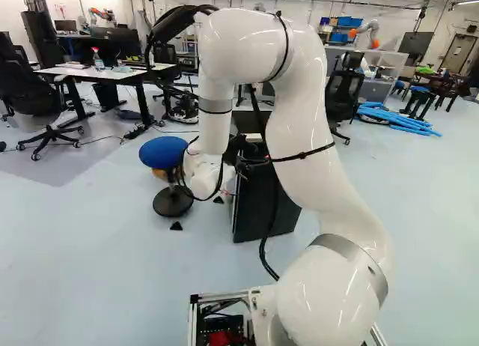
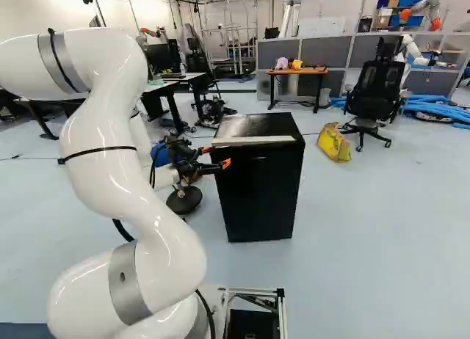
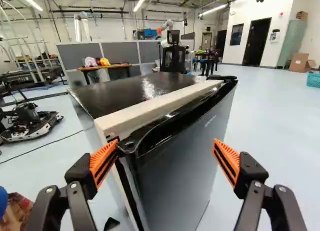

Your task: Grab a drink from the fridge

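In the right base view my gripper (image 2: pixel 216 156) is beside the top of the black fridge (image 2: pixel 264 188), at its near left corner. The wrist view shows the gripper (image 3: pixel 165 147) open wide, with nothing held. The fridge door (image 3: pixel 187 161) stands ahead of and between the fingers and looks closed. One orange fingertip (image 3: pixel 103 161) overlaps the door's upper corner; whether they touch, I cannot tell. The other finger's pad (image 3: pixel 227 161) is out past the door's face. No drink shows, and the inside of the fridge is hidden.
A round blue stool (image 1: pixel 163 151) stands beside the fridge. Behind it are a yellow bag (image 2: pixel 335 142), a black office chair (image 2: pixel 374 97) and a small wooden table (image 2: pixel 296 72). Desks (image 1: pixel 112 73) are farther off at the left base view's left. Another robot (image 2: pixel 418 15) is far back.
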